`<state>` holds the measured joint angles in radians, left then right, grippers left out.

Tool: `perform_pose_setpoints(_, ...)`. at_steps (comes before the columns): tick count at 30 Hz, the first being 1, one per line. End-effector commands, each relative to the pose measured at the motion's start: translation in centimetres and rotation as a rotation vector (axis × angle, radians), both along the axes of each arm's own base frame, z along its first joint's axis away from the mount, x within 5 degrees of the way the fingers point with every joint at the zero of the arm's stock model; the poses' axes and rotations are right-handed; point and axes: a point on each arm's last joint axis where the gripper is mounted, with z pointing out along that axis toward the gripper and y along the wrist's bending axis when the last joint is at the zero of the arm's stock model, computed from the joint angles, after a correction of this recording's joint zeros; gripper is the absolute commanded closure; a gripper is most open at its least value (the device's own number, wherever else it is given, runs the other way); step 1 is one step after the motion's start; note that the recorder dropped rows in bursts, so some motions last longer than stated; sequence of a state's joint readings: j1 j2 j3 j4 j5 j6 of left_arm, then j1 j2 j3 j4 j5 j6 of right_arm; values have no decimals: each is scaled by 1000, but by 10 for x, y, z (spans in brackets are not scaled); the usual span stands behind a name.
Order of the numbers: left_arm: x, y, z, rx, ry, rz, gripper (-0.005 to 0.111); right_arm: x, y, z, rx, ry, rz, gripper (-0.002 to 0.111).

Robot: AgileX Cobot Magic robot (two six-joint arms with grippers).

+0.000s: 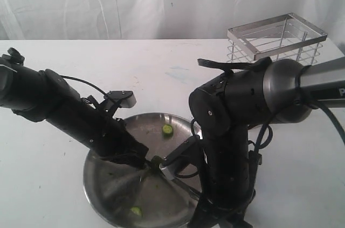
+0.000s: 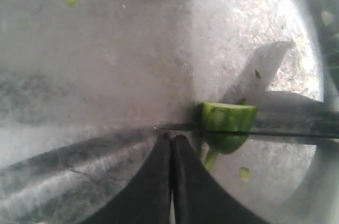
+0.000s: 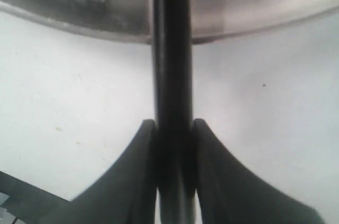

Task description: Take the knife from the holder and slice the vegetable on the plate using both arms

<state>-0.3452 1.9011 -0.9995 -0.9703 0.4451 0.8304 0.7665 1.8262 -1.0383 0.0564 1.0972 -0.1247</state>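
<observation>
In the left wrist view the knife lies edge-down across the dark-green vegetable, its tip just past my left gripper. That gripper is shut with nothing between its fingers, and its tips rest on the plate beside the vegetable's stem. In the exterior view the left gripper is at the middle of the plate. My right gripper is shut on the knife's black handle, which reaches over the plate's rim. The bottom edge partly cuts off this gripper in the exterior view. The holder stands at the back right.
Cut light-green slices lie on the plate, one at the far side and one near the front rim. Small green bits lie near the vegetable. The bulky right arm stands over the plate's right side. A white table surrounds the plate.
</observation>
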Motion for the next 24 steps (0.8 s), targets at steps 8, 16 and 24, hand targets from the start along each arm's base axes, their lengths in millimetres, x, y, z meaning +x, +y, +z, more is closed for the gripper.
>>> perform_pose_setpoints(8,-4,-2,15,-19,-31,-24,107,-3,-3,3,-28,19,-4,108)
perform_pose_setpoints(16,-2,2,68,-49,-225,13,107,6,6,15,-4,-2,-6,108)
perform_pose_setpoints(24,-5,3,77,-63,-240,26,107,12,17,2,-26,84,-20,108)
